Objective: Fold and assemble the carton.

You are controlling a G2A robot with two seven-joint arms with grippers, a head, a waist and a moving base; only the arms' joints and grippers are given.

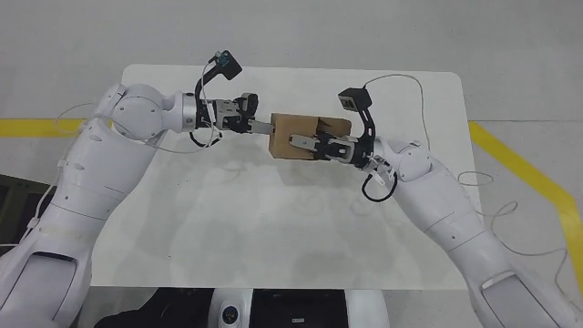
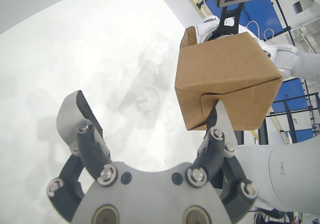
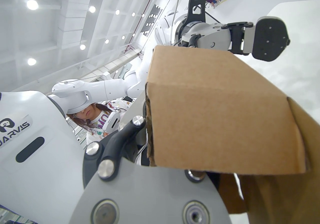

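A brown carton (image 1: 305,135) hangs above the middle of the white table (image 1: 273,228). My right gripper (image 1: 316,147) is shut on the carton's wall from the right side; in the right wrist view the carton (image 3: 220,122) covers its fingers. My left gripper (image 1: 260,125) stands open at the carton's left end. In the left wrist view the left gripper (image 2: 149,99) is spread wide, and one of its fingers (image 2: 220,115) touches the folded end flap of the carton (image 2: 225,80). The other finger (image 3: 271,37) stays clear beside the carton.
The table (image 2: 75,47) lies bare below the carton. A thin cable (image 1: 405,80) loops off the right arm near the table's far right corner. Yellow floor tape (image 1: 519,159) runs past the table's right edge.
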